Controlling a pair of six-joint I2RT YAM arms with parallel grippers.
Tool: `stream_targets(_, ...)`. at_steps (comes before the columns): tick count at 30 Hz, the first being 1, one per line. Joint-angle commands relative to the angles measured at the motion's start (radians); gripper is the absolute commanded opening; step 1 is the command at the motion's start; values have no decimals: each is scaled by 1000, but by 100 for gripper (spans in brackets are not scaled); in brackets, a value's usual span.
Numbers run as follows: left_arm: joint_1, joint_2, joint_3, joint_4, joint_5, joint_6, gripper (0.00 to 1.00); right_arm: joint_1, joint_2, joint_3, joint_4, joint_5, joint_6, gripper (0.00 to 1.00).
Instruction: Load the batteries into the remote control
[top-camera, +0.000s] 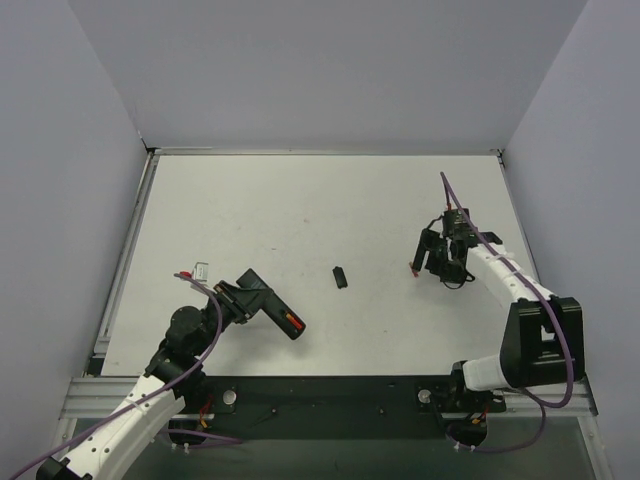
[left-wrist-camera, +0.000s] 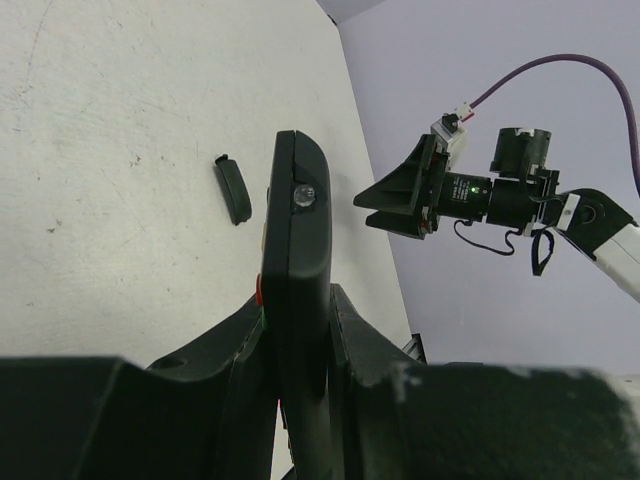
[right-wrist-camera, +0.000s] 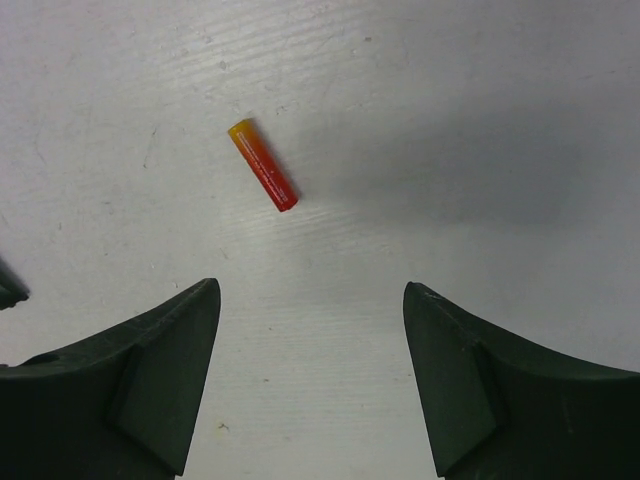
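The slim black remote control (top-camera: 282, 316) is clamped edge-on in my left gripper (top-camera: 252, 293), raised off the table at the left; red shows at its free end. In the left wrist view the remote (left-wrist-camera: 297, 230) stands up between the fingers of the gripper (left-wrist-camera: 297, 315). One red battery (top-camera: 413, 268) lies on the table right of centre. My right gripper (top-camera: 430, 258) hovers over it, open and empty. In the right wrist view the battery (right-wrist-camera: 263, 165) lies ahead of the spread gripper (right-wrist-camera: 310, 295). A second battery sits in the remote's open slot.
A small black flat cover piece (top-camera: 340, 276) lies near the table's middle, between the arms; it also shows in the left wrist view (left-wrist-camera: 233, 190). The right gripper (left-wrist-camera: 366, 212) shows beyond the remote. Grey walls enclose the white table (top-camera: 300, 200).
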Motion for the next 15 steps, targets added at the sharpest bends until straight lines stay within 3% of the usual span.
stream_targets(1,6,-18,-7,23,17,3,0,-11,74,32,26,-57,14,68)
stream_targets(11,6,-61,-5,-20,14,7,0,-14,238,118,33,-45,-27,43)
stream_targets(15,7,-62,-8,-20,13,7,0,-13,292,153,19,-51,-42,42)
